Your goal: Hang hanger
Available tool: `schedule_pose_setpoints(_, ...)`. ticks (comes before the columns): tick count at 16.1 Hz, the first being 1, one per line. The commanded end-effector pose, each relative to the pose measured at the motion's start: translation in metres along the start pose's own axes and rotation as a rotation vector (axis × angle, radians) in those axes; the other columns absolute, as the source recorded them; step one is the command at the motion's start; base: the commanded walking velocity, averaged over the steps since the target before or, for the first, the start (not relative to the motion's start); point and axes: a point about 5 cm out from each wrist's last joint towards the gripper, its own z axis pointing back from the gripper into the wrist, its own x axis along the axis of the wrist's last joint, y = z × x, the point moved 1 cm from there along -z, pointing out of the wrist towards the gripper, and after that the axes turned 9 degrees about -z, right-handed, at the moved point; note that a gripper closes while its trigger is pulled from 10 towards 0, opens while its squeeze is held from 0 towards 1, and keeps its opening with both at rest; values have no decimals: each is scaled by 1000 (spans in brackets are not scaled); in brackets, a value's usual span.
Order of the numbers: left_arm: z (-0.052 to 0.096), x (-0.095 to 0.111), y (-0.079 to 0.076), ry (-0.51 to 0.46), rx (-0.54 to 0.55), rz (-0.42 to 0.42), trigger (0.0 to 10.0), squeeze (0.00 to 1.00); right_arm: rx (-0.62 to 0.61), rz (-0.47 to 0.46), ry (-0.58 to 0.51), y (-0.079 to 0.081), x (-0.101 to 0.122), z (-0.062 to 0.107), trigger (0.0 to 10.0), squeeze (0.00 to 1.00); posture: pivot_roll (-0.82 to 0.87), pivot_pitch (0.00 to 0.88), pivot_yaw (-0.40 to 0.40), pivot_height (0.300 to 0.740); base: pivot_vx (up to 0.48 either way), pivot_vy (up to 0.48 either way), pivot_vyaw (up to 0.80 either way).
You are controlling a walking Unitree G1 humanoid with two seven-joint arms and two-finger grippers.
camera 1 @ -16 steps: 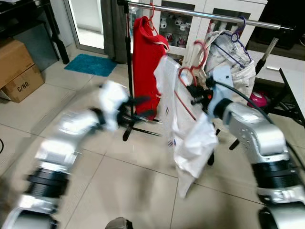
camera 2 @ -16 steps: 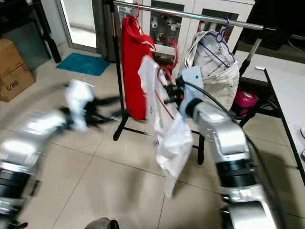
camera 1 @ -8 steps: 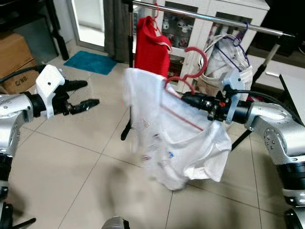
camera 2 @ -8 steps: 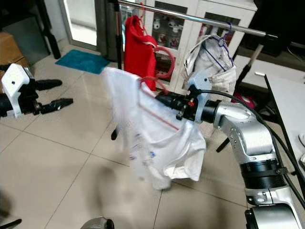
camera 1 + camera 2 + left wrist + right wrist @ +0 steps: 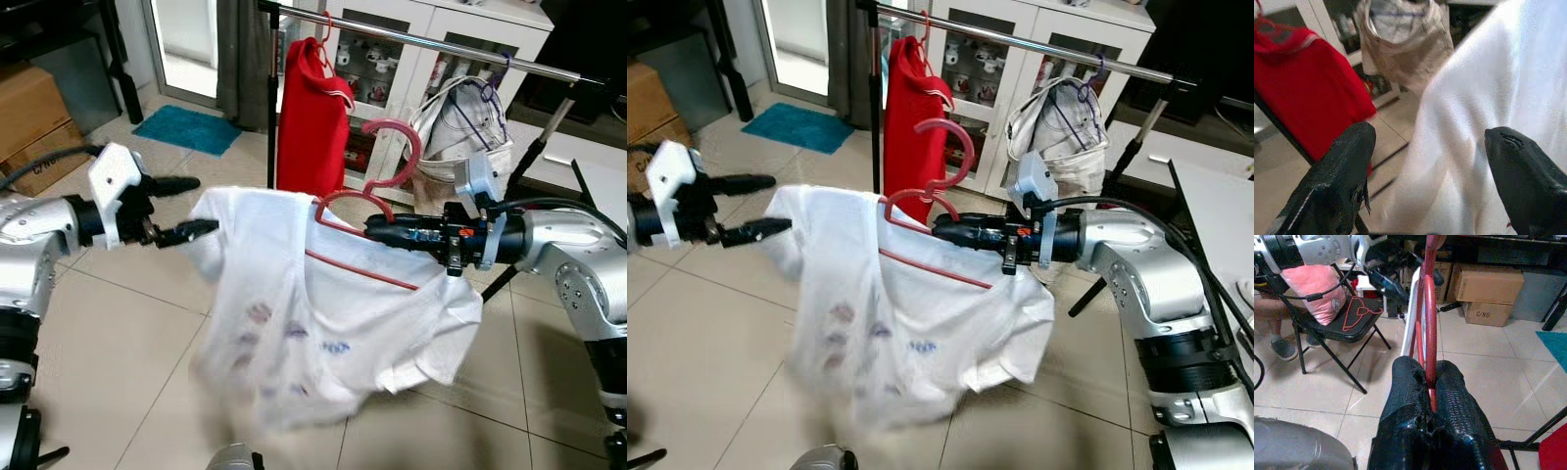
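The right gripper had its jaws pinched tight on the thin frame of the red hanger, close under the hook, as the right wrist view showed with the red wire squeezed between the two black fingers. The hanger was held out in mid-air in front of the clothes rail, its hook upright and well below the bar, with the white T-shirt draped over it and billowing to one side. The left gripper had its jaws spread wide and empty, just beside the shirt's shoulder edge, the cloth lying between its fingertips but seemingly not touched. The hanger looked light and stiff, though thin and smooth enough to twist in a pinch; the shirt was soft, limp and liable to swing or slide off. Holding near the hook seemed the sound grip, since it kept the hook steerable toward the free stretch of rail between the red garment and the beige garment.
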Motion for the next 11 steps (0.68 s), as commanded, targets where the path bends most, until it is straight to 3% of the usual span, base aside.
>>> schedule_pose_setpoints(1,-3,-3,-1,36,-53,0,8941,0,31,21,-15,5,6,5,10000,0,-60,0,-64,740,0,0,0)
schedule_pose_setpoints(4,-4,-14,-8,65,-84,25,0,0,35,19,-19,7,6,5,10000,0,-64,0,-53,740,0,0,0)
schedule_pose_setpoints(11,1,-18,-13,29,-103,80,0,0,42,7,-25,9,3,4,10000,0,-62,0,-46,740,0,0,0)
